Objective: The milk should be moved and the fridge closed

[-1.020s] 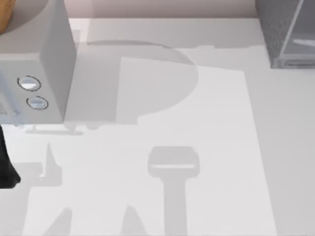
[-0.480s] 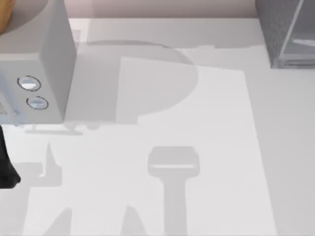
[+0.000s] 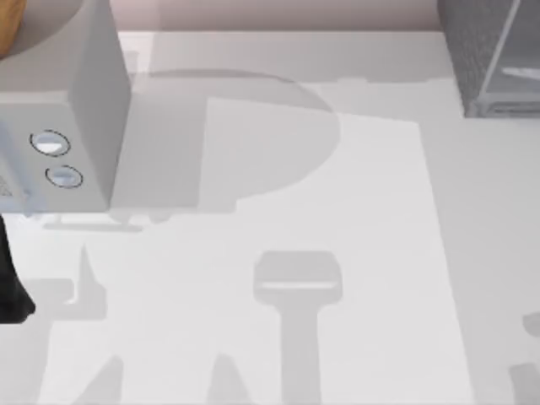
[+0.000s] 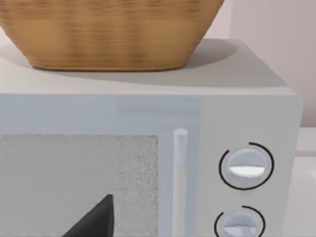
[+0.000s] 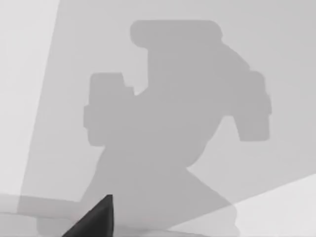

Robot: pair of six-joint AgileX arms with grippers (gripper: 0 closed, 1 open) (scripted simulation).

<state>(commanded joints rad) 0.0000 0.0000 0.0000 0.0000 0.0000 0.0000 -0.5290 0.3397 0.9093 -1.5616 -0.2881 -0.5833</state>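
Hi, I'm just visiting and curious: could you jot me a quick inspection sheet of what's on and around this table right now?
Surface: pale table, bare in the middle, crossed by shadows.
Job's things: fridge, dark speckled, at the far right corner; milk: nothing seen.
Clutter: light grey box with two dials at the far left; a woven basket sits on top of it.
Grippers: left gripper faces the dial box's front; right gripper hangs over the table.
Cables: nothing seen.
Surroundings: pale wall behind the table.

Left arm (image 3: 12,283) at left table edge, low in top view (dark link, partly cut off). One dark fingertip (image 4: 96,219) in left wrist view, another fingertip (image 5: 96,219) in right wrist view.
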